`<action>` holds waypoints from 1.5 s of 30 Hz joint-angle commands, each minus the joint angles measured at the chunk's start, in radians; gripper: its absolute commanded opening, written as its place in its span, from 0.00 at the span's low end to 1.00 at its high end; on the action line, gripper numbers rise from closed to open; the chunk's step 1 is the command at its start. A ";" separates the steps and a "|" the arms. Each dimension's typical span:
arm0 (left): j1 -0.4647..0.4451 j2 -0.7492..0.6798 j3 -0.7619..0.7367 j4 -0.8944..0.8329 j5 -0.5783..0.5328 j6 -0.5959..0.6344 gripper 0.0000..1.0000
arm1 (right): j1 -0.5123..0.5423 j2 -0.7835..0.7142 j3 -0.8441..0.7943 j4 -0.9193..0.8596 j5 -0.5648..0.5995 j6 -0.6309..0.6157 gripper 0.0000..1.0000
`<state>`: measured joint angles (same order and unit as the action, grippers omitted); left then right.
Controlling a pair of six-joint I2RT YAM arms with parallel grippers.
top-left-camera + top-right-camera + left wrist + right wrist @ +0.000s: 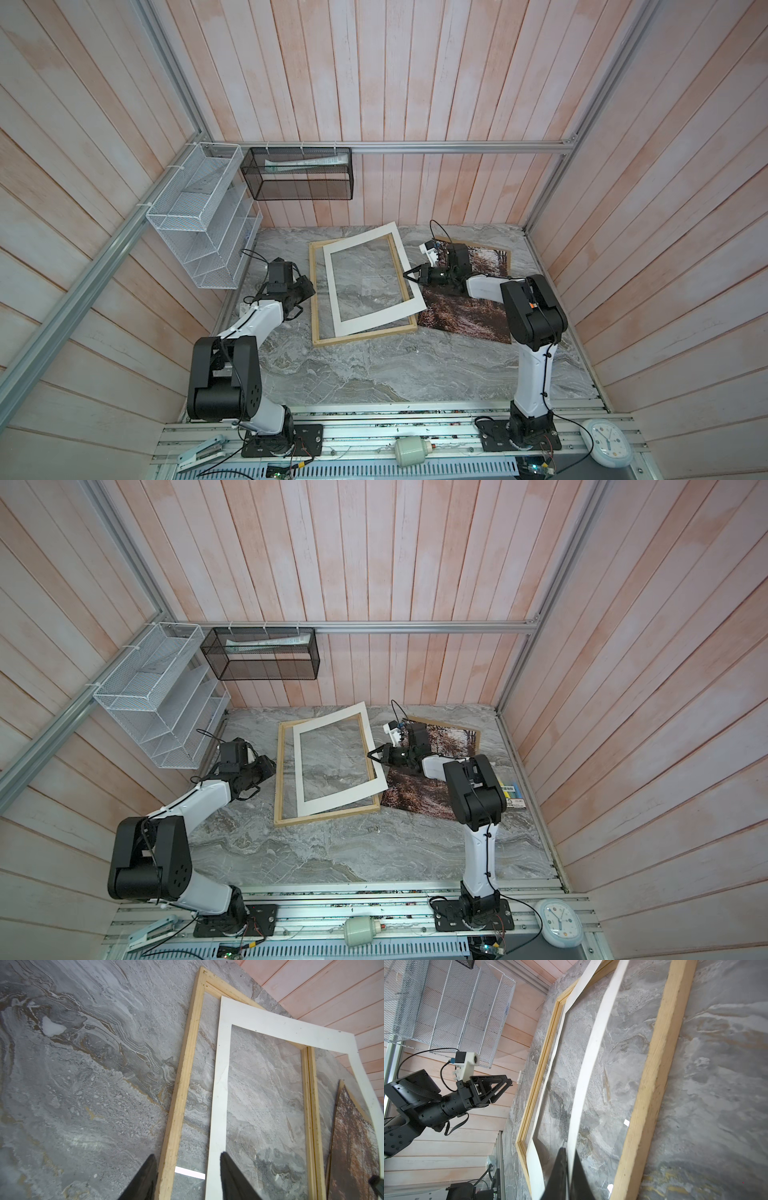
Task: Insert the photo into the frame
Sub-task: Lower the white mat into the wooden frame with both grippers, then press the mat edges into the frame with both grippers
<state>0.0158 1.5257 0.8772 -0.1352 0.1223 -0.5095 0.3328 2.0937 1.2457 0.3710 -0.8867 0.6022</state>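
Two containers are hanging on the walls: a white wire rack (199,216), and a black mesh basket (297,174) that is holding one long pale tube (305,163).

My right pincer (412,276) is pinching tight on the right rail of the white mat (378,316) and holding that side up. The mat is bowing above the frame (314,291), with its left side resting inside the rails.

My left pincer (187,1178) is standing about half open and gripping nothing. Its fingers (145,1178) are straddling the frame's left rail from above; I cannot tell whether they are touching it.

The frame is lying flat in the middle of the grey marble table (374,374). The photo (469,320) is lying flat just right of the frame, partly under my right arm. In both top views the mat's corner is overlapping the photo's left edge.
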 commanded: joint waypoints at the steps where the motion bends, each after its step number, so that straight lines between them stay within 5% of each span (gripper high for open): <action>1: 0.004 -0.020 0.019 -0.002 0.007 0.003 0.51 | 0.015 0.033 0.032 0.034 0.008 0.011 0.08; 19: 0.004 -0.010 0.022 -0.003 0.015 0.006 0.51 | 0.096 0.037 0.052 -0.045 0.129 -0.015 0.10; 35: 0.004 -0.001 0.032 0.005 0.040 0.007 0.51 | 0.120 -0.019 0.057 -0.227 0.284 -0.137 0.58; 45: 0.004 0.014 0.044 0.017 0.062 0.000 0.51 | 0.121 -0.083 0.031 -0.313 0.389 -0.196 0.65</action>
<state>0.0166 1.5257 0.8978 -0.1329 0.1635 -0.5095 0.4522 2.0544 1.2808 0.1013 -0.5468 0.4397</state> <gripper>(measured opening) 0.511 0.652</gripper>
